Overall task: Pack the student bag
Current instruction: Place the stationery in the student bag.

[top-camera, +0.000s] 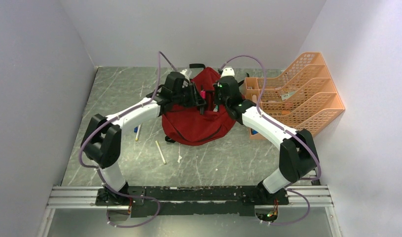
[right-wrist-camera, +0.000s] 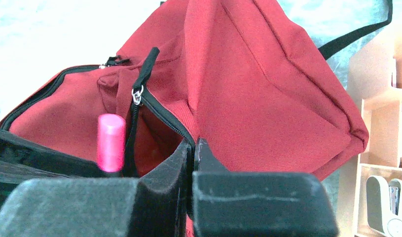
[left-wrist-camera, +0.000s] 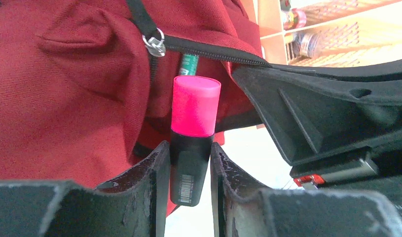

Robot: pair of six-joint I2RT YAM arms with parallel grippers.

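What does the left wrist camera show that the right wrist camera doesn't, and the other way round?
Only the left wrist: the left gripper clamped on the black body of the pink-capped highlighter, its barcode label, and a green-tipped item inside the pocket.
Only the right wrist: a black strap at the top right.
Both: the right gripper shut on the pocket's zipper edge, the dark red fabric backpack, the highlighter's pink cap beside the open pocket, and the metal-ringed zipper pull.

A: Right of the student bag [top-camera: 199, 123]?
B: File organizer [top-camera: 300, 94], close beside.
A: In front, leftward?
B: Pencil [top-camera: 161, 152], flat on the table [top-camera: 213, 158].
A: Highlighter [left-wrist-camera: 195, 106]?
B: Upright between left gripper [left-wrist-camera: 189, 148] fingers, before the bag's pocket mouth.
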